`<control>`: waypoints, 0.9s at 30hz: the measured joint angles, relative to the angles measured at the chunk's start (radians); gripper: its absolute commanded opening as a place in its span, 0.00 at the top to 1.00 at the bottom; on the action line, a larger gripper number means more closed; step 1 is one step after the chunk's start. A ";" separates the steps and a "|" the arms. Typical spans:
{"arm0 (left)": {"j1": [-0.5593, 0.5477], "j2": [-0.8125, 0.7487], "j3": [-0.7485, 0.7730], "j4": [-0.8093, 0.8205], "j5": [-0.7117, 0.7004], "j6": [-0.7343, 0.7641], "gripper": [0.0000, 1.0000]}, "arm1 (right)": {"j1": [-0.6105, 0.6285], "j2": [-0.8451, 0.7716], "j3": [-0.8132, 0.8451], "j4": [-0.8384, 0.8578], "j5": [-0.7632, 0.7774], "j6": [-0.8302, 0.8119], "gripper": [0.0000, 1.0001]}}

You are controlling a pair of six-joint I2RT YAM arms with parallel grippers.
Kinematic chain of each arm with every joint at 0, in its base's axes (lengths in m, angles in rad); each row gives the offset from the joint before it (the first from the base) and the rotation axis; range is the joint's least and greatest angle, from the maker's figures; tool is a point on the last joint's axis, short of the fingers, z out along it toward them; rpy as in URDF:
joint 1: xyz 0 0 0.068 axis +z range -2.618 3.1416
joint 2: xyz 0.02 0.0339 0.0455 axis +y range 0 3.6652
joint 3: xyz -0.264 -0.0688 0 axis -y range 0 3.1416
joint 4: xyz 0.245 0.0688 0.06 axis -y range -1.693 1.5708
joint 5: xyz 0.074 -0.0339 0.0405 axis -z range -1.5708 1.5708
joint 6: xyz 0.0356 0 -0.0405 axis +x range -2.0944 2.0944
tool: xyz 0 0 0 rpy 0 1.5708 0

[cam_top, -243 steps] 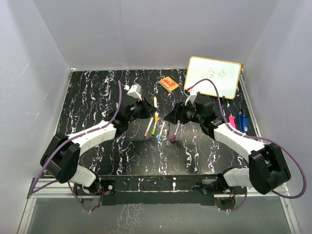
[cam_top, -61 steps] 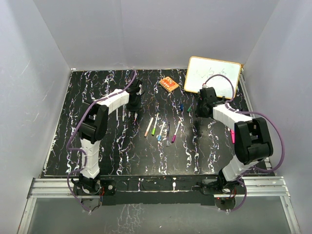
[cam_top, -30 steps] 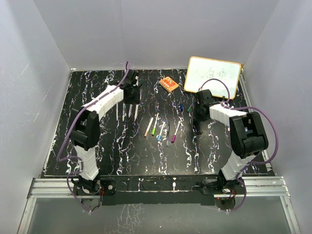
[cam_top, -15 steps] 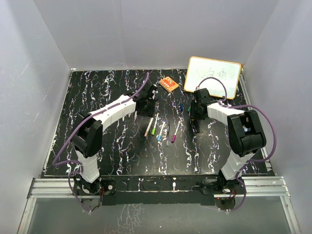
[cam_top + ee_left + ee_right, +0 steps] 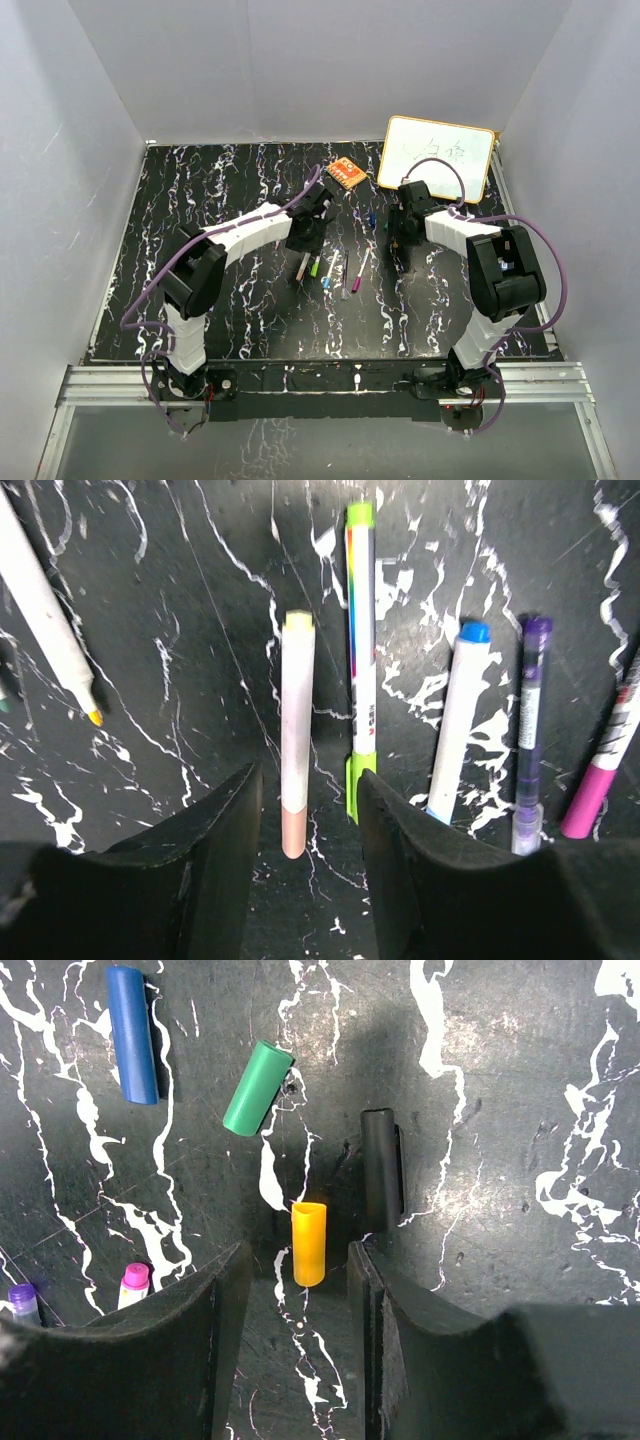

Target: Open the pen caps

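4 loose plastic caps lie on the black, white-veined tabletop under the right tool: a dark blue cylindrical cap, a green cap, a black cap and a yellow-orange cap. The yellow-orange cap rests flat between that tool's spread fingers with a gap on each side, so nothing is pinched there.

The left tool is spread too and holds nothing. It hangs low over a row of thin markers lying side by side: a pale pink-and-white marker, a rainbow-striped marker with lime green ends, a white marker with a blue end, a translucent purple marker and a magenta marker. These 5 look capped. An uncapped white barrel with a yellow tip lies apart from them.

The work seems to be between pens, with 1 cap just set down and the next marker being chosen. The left fingers straddle the pale pink-and-white marker, so it is the likely pick. That calls for lowering, closing on its barrel without nudging the green-ended neighbour just beside it, then lifting it toward the right tool for a straight pull on the cap. I cannot tell which end carries that cap
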 measured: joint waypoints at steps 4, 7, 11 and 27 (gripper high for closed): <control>-0.008 0.005 -0.043 0.012 0.000 0.004 0.58 | 0.000 -0.003 0.000 -0.004 0.000 0.000 0.58; -0.008 0.005 -0.055 0.020 0.000 0.007 0.58 | 0.000 -0.013 0.000 -0.013 0.000 0.000 0.58; -0.008 0.015 -0.055 0.036 0.000 0.008 0.58 | 0.000 -0.042 0.000 -0.019 0.000 -0.001 0.58; -0.008 0.045 -0.093 0.069 -0.039 0.007 0.62 | 0.000 -0.254 -0.009 -0.015 -0.012 -0.006 0.58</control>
